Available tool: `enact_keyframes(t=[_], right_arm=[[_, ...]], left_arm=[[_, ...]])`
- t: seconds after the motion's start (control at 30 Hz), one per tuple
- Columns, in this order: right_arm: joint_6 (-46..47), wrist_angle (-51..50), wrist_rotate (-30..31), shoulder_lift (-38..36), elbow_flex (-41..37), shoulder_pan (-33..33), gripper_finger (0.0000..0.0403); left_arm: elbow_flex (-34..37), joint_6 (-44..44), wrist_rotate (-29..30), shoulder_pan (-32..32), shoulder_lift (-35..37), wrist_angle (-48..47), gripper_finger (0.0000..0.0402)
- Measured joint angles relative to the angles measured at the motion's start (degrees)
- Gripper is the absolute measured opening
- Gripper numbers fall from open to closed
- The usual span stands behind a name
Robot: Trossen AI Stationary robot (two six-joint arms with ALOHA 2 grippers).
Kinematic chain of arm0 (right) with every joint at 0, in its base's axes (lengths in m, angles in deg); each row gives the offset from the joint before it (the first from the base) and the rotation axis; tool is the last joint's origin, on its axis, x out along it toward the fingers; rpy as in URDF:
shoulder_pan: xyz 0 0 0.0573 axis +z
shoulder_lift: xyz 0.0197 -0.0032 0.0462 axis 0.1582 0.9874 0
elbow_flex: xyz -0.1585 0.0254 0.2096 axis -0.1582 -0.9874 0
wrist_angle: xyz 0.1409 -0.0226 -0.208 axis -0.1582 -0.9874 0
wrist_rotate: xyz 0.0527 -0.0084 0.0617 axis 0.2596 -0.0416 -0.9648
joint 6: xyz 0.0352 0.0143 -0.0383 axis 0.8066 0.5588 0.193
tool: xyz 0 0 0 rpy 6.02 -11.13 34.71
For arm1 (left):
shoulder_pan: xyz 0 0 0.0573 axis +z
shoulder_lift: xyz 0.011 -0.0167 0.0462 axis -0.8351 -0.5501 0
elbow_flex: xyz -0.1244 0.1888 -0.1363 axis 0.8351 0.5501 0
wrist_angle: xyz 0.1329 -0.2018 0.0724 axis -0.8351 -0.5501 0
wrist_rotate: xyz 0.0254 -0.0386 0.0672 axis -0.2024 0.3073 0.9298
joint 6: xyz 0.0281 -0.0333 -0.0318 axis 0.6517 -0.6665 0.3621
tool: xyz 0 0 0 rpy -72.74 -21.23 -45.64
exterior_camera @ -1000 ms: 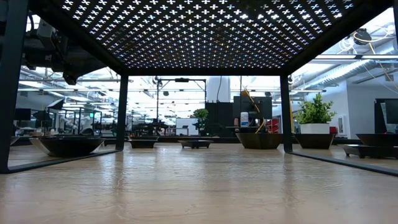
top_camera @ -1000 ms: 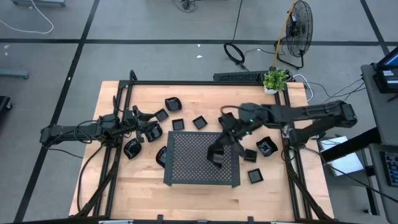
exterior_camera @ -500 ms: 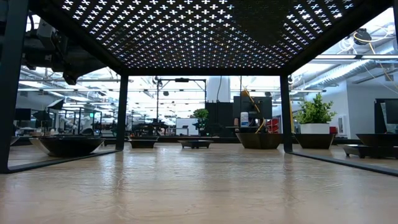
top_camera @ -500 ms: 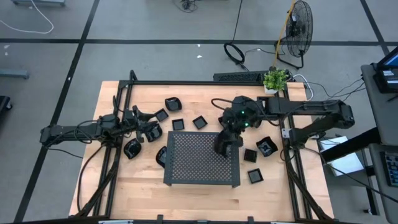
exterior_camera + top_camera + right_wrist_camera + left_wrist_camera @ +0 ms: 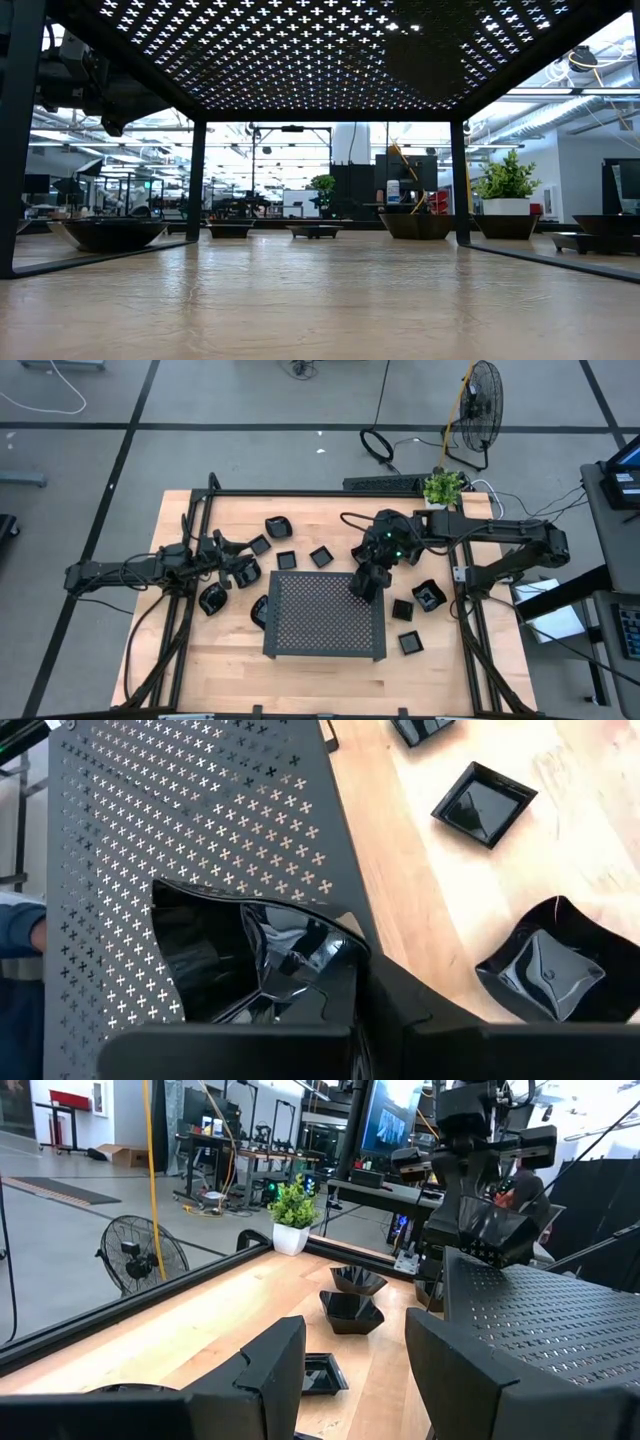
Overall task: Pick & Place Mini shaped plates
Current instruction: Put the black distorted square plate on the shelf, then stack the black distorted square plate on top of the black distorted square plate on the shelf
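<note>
My right gripper (image 5: pixel 366 582) hovers over the far right corner of the dark perforated tray (image 5: pixel 325 622), shut on an angular glossy black mini plate (image 5: pixel 220 955). The left wrist view shows that plate (image 5: pixel 497 1232) with its lower edge at the tray top (image 5: pixel 560 1305). Other mini plates lie flat on the wooden table around the tray, among them a square one (image 5: pixel 484 804), an angular one (image 5: pixel 545 970) and one at the far left (image 5: pixel 277 526). At the table's left side my left gripper (image 5: pixel 242 571) waits, open, with nothing between its fingers (image 5: pixel 270 1370). My right gripper holds the angular plate by its rim (image 5: pixel 325 945) on the side nearest the fingers. The fingers slant down from above. The plate hangs tilted below them, its lower part at the tray top. The gripper's own body hides the exact meeting of fingers and rim.
The tray stands on legs, and plates (image 5: pixel 108 232) show on the table beneath and beyond it. A black frame (image 5: pixel 300 495) rims the table. A potted plant (image 5: pixel 443 488) stands at the far right corner. More plates (image 5: pixel 429 596) lie right of the tray.
My right gripper has carried the plate from over the tray's right middle toward the table's far edge and slightly right. It has tipped further downward and rolled a little. It has stayed shut on the plate, which has come down to the tray top.
</note>
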Motion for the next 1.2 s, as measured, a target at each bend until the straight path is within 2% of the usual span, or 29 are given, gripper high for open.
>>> enact_keyframes(t=[0.3, 0.63, 0.83, 0.93, 1.0, 1.13, 1.2], right_arm=[[1.2, -2.0, 0.0, 0.0, 0.0, 0.0, 0.0052], [-3.8, -0.8, 0.1, -1.5, -0.1, 0.0, 0.0129], [-0.2, -7.2, 1.2, -5.8, -0.1, 0.0, 0.0140], [1.1, -14.8, 5.7, -8.4, -0.1, 0.0, 0.0135], [1.9, -18.8, 11.5, -10.0, -0.1, 0.0, 0.0132], [11.3, -23.2, 25.8, -12.4, -0.9, -0.6, 0.0131], [14.5, -24.6, 28.4, -13.1, -2.0, -2.3, 0.0134]], left_arm=[[0.0, 0.0, 0.0, 0.0, 0.0, 0.0, 0.0177], [0.0, 0.0, 0.0, 0.0, 0.0, 0.0, 0.0177], [0.0, 0.0, 0.0, 0.0, 0.0, 0.0, 0.0177], [0.0, 0.0, 0.0, 0.0, 0.0, 0.0, 0.0177], [0.0, 0.0, 0.0, 0.0, 0.0, 0.0, 0.0177], [0.0, 0.0, 0.0, 0.0, 0.0, 0.1, 0.0177], [0.0, 0.0, 0.0, 0.0, 0.0, 0.1, 0.0177]])
